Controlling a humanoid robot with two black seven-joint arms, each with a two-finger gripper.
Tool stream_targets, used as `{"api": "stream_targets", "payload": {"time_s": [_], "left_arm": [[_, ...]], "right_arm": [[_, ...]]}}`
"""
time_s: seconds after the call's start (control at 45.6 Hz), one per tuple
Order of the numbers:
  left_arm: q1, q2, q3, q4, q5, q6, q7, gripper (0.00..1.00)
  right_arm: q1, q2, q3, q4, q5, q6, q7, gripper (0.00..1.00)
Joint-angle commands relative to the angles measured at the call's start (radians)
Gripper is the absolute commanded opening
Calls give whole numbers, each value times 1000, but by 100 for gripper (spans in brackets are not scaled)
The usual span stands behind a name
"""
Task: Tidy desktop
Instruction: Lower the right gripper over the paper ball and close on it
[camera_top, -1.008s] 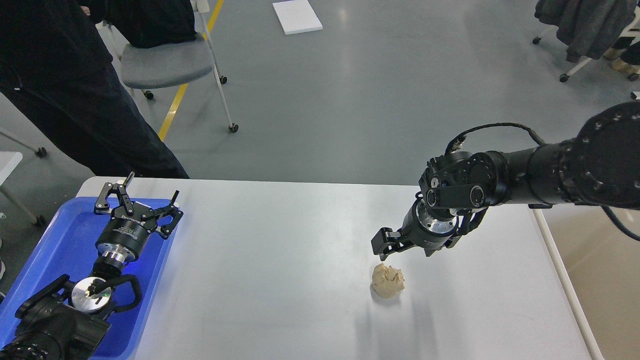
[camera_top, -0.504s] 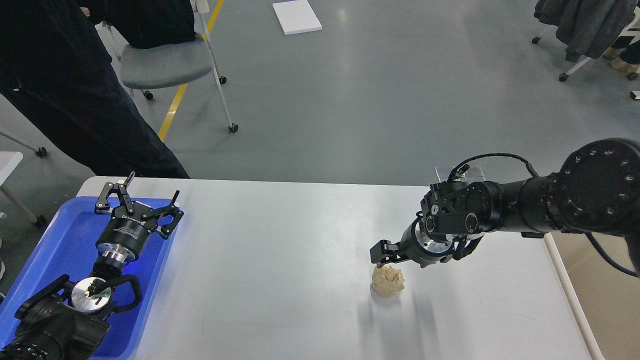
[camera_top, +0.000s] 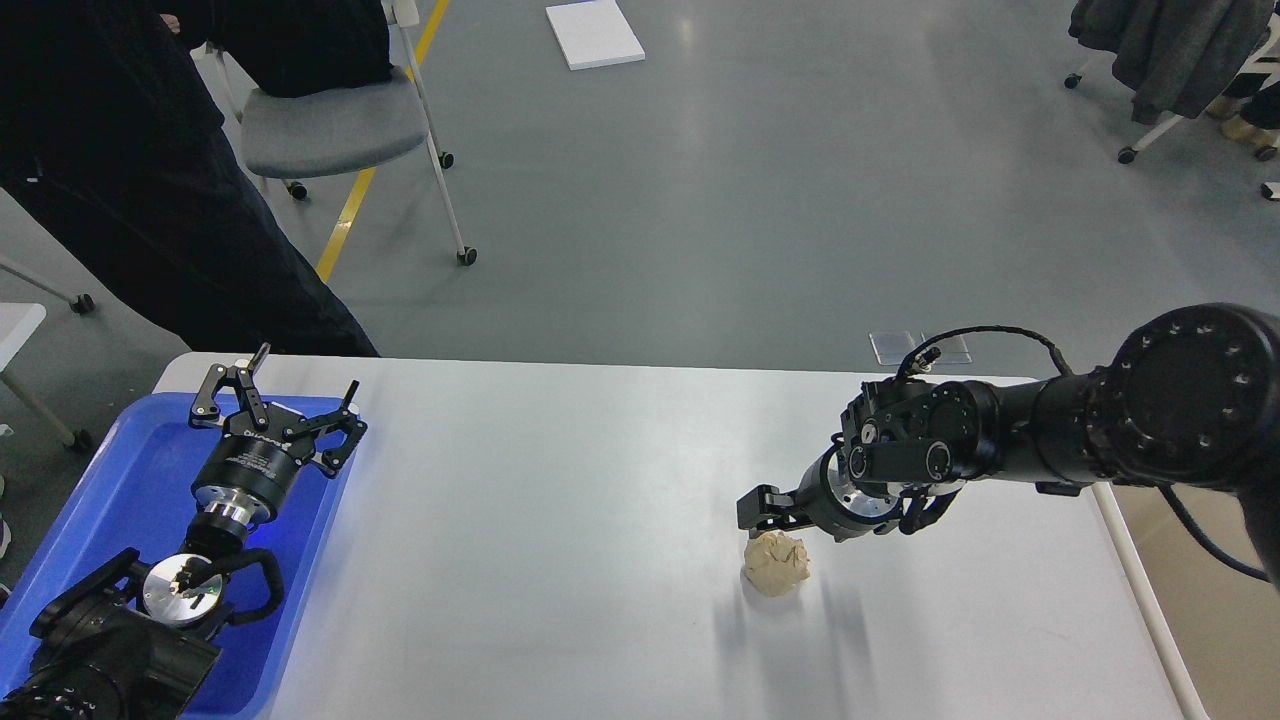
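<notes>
The white-grey desktop (camera_top: 560, 560) fills the lower view. A crumpled beige paper ball (camera_top: 776, 565) lies on it right of centre. My right gripper (camera_top: 760, 512) hangs just above the ball's far edge, pointing left and down; it is dark and open, its two fingers standing apart. My left gripper (camera_top: 275, 395) is open and empty, held over the blue tray at the desktop's left end.
A blue plastic tray (camera_top: 120, 480) lies on the left end of the desktop under my left arm. A person in black and a grey wheeled chair (camera_top: 330, 125) stand beyond the far left corner. A beige bin (camera_top: 1220, 580) stands right of the table.
My right arm has come down and slightly left, bringing its gripper from well above the paper ball to just over it. The left arm and the ball have not moved.
</notes>
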Motion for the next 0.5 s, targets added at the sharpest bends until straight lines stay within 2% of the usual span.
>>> {"api": "stream_targets", "payload": {"time_s": [0.0, 0.482], "left_arm": [[0, 0, 0, 0, 0, 0, 0, 100], [0, 0, 1, 0, 0, 0, 0, 100]], "right_arm": [[-28, 0, 26, -8, 0, -7, 0, 100], [-84, 0, 86, -43, -1, -22, 0, 100]]}}
